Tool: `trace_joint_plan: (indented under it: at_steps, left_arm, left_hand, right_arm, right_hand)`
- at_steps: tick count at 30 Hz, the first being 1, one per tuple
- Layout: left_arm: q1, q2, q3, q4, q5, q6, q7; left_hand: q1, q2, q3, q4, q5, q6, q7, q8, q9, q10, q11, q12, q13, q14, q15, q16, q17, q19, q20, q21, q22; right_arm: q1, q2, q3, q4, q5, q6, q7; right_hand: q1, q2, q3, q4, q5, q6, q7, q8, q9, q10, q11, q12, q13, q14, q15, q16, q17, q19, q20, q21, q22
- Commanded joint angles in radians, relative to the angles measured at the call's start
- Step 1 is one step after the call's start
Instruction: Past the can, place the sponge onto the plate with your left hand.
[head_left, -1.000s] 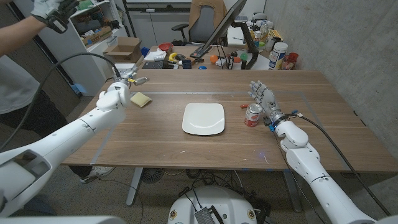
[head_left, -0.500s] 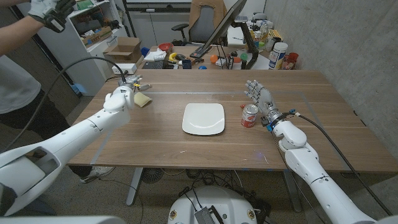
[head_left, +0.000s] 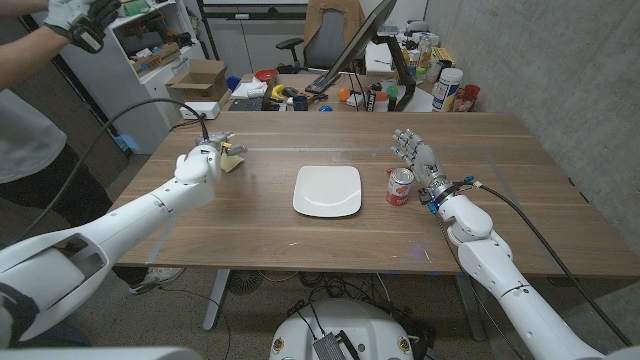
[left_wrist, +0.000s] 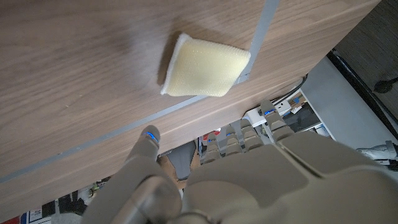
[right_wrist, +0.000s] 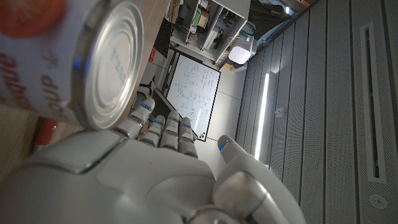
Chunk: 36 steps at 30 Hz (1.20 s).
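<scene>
Left hand (head_left: 201, 161): over the table (head_left: 250, 235), fingers apart, grasping nothing. Sponge (head_left: 232, 158): yellow, lying on the table just beyond the fingertips, at 4 o'clock from the hand; contact cannot be told. Plate (head_left: 327, 190): white, mid-table. Can (head_left: 401, 185): upright, at 3 o'clock from the plate. Right hand (head_left: 421, 160): fingers spread, beside the can, not gripping it.

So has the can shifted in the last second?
Yes. In the head view the can has slid toward the white plate, narrowing the gap, with the right hand beside it.
</scene>
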Motion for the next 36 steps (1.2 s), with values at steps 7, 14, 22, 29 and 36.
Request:
trace_joint_plan:
  at_steps: [7, 14, 22, 29, 36]
  left_arm:
    - [-0.011, -0.017, 0.036, 0.074, -0.004, 0.019, -0.031]
    - [-0.016, -0.024, 0.026, 0.109, -0.03, 0.019, -0.014]
    - [-0.053, -0.058, 0.038, 0.195, -0.07, -0.009, -0.006]
    - [-0.072, -0.087, 0.048, 0.255, -0.091, -0.03, 0.046]
    - [-0.101, -0.113, 0.078, 0.298, -0.076, -0.027, 0.086]
  left_hand:
    - [0.002, 0.003, -0.006, -0.003, 0.003, -0.007, 0.0, 0.004, 0.003, -0.012, 0.0, -0.002, 0.004, -0.012, 0.001, 0.001, 0.001, 0.003, 0.004, -0.009, 0.003]
    - [0.002, 0.002, -0.009, -0.004, 0.004, -0.007, 0.0, 0.004, 0.003, -0.013, -0.001, -0.002, 0.004, -0.013, 0.0, 0.001, 0.001, 0.005, 0.004, -0.012, 0.004]
    - [0.004, 0.008, -0.01, -0.006, 0.005, -0.004, 0.002, 0.006, 0.003, -0.005, -0.002, 0.002, 0.004, -0.007, 0.002, 0.004, 0.001, 0.014, 0.002, -0.016, 0.004]
    - [0.027, 0.039, -0.007, -0.016, 0.007, 0.031, 0.019, 0.016, 0.003, 0.052, -0.001, 0.022, 0.005, 0.051, -0.005, 0.018, 0.001, 0.099, -0.008, -0.011, 0.006]
    - [0.149, 0.195, 0.041, -0.045, 0.006, 0.194, 0.087, 0.039, 0.007, 0.244, -0.004, 0.059, 0.009, 0.264, -0.037, 0.048, 0.005, 0.391, -0.085, 0.024, 0.008]
  right_arm:
    - [-0.009, -0.012, -0.003, -0.011, 0.002, -0.002, -0.01]
    - [-0.022, -0.019, 0.0, -0.025, -0.001, -0.01, -0.021]
    - [-0.023, -0.023, -0.007, -0.035, -0.018, -0.026, -0.039]
    - [-0.02, -0.017, -0.006, -0.03, -0.008, -0.028, -0.04]
    - [0.0, -0.013, -0.012, -0.009, -0.012, -0.026, -0.034]
  right_hand:
    - [0.001, 0.082, 0.007, 0.0, 0.007, 0.011, -0.001, 0.006, 0.004, 0.01, -0.005, 0.006, 0.004, 0.008, 0.002, 0.005, 0.002, 0.01, -0.061, 0.006, 0.005]
    - [0.001, 0.082, 0.007, 0.0, 0.007, 0.011, -0.001, 0.006, 0.004, 0.01, -0.005, 0.006, 0.004, 0.008, 0.001, 0.005, 0.002, 0.01, -0.061, 0.006, 0.005]
    - [0.001, 0.082, 0.007, 0.0, 0.007, 0.011, -0.001, 0.006, 0.004, 0.01, -0.003, 0.006, 0.004, 0.008, 0.002, 0.005, 0.001, 0.01, -0.061, 0.005, 0.005]
    - [0.001, 0.082, 0.007, 0.0, 0.007, 0.012, -0.001, 0.006, 0.004, 0.01, -0.002, 0.005, 0.004, 0.009, 0.001, 0.005, 0.001, 0.01, -0.06, 0.005, 0.005]
    - [0.001, 0.081, 0.007, 0.0, 0.007, 0.012, -0.001, 0.006, 0.004, 0.01, -0.001, 0.005, 0.004, 0.008, 0.002, 0.005, 0.001, 0.011, -0.06, 0.005, 0.005]
